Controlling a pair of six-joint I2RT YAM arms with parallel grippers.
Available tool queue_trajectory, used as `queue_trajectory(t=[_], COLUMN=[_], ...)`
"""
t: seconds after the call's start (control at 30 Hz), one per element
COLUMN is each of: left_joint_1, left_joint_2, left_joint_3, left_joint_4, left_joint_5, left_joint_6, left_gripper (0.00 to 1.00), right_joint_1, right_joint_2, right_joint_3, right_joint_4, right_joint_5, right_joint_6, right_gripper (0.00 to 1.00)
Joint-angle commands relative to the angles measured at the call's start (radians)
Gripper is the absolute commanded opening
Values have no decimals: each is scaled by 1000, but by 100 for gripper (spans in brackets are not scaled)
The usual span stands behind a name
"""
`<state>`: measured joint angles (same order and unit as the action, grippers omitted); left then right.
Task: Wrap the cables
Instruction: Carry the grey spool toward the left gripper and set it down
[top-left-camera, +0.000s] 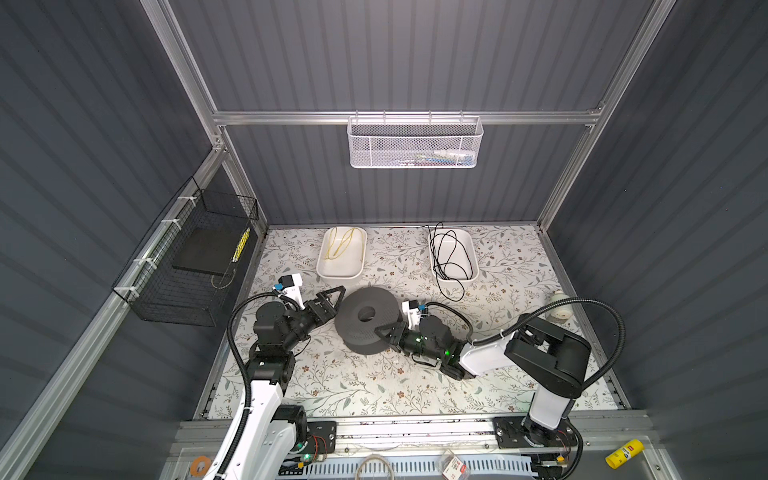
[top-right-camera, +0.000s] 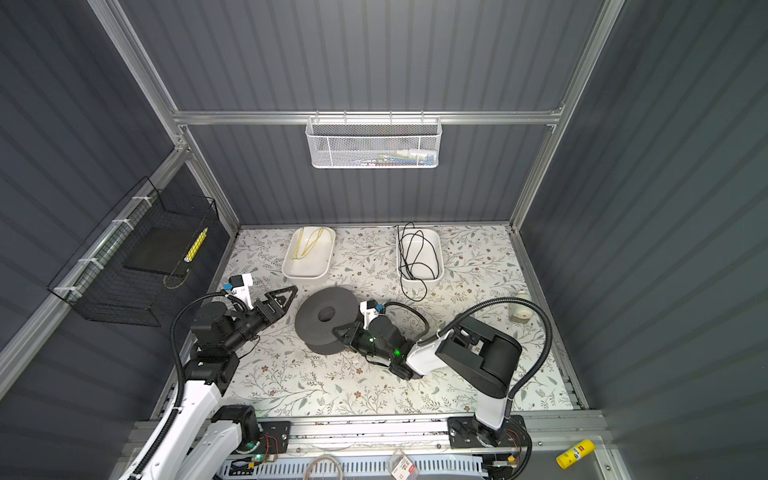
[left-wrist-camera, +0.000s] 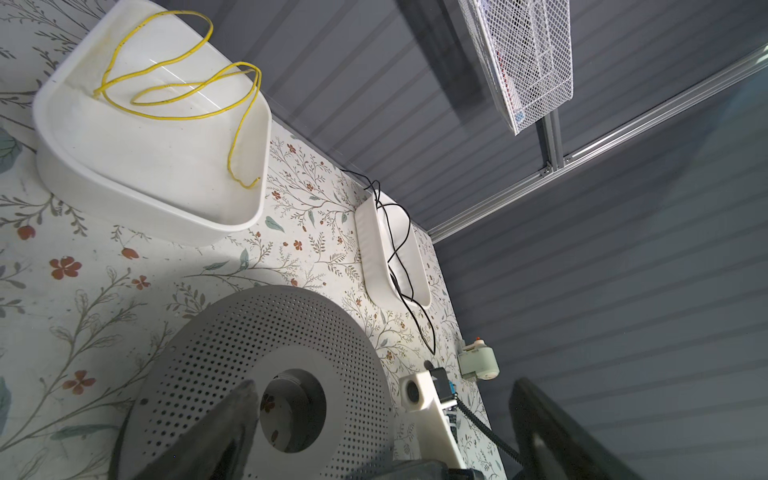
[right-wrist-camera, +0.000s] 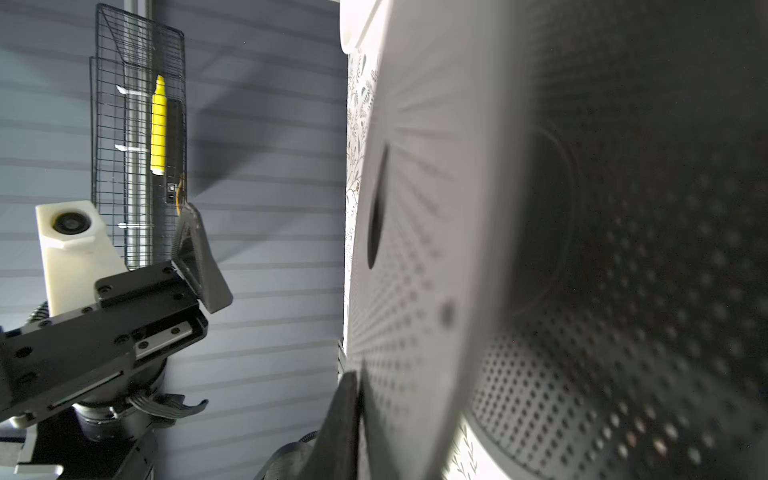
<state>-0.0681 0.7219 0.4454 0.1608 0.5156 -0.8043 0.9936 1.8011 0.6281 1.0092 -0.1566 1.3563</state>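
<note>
**Operator:** Where's the cable?

**Spotter:** Take the spool (top-left-camera: 365, 320) as your clock centre in both top views. Your black cable (top-left-camera: 436, 257) is out at 2 o'clock. Most of its loops lie piled in the right tray (top-left-camera: 475, 259). One loop hangs over the near rim onto the mat (top-left-camera: 332, 382), toward the spool but apart from it. One end pokes over the far rim by the back wall. Neither of your grippers touches it.

**Operator:** Left gripper?

**Spotter:** Your left gripper (top-left-camera: 338, 303) sits at 10 o'clock, just beside the spool's top flange. Its jaws are spread wide and hold nothing. In its wrist view one finger (left-wrist-camera: 226, 428) shows in front of the perforated flange, and the other stands well off to the side. You can't tell from these views whether either one touches the spool.

**Operator:** Right gripper?

**Spotter:** Your right gripper (top-left-camera: 384, 334) is at 4 o'clock, at the flange rim. Its wrist view shows one finger (right-wrist-camera: 343, 424) against the flange's edge, with the other hidden. You can't tell whether it is pinching the flange or loose.

**Operator:** Anything else?

**Spotter:** The left tray (top-left-camera: 338, 272), just short of 12 o'clock, holds a yellow cord (top-left-camera: 340, 248). A small white object (top-left-camera: 559, 309) stands at 3 o'clock by the mat's right edge.
</note>
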Motion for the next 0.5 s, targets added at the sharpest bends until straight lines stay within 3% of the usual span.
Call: queue_trajectory(t=[0.0, 0.17, 0.47], left_joint_1=[2, 3, 4], left_joint_2=[-6, -20, -62], left_joint_3=[-11, -8, 24], left_joint_4=[10, -15, -91], left_joint_5=[-6, -22, -62], left_joint_6=[1, -3, 37], left_gripper=[96, 96, 99], right_joint_1=[13, 7, -74], right_joint_2=[4, -30, -123], right_joint_3=[26, 44, 47], right_joint_4=[15, -163, -492], right_joint_5=[1, 10, -69], right_joint_6=[-1, -43, -183], right_gripper=[25, 51, 67])
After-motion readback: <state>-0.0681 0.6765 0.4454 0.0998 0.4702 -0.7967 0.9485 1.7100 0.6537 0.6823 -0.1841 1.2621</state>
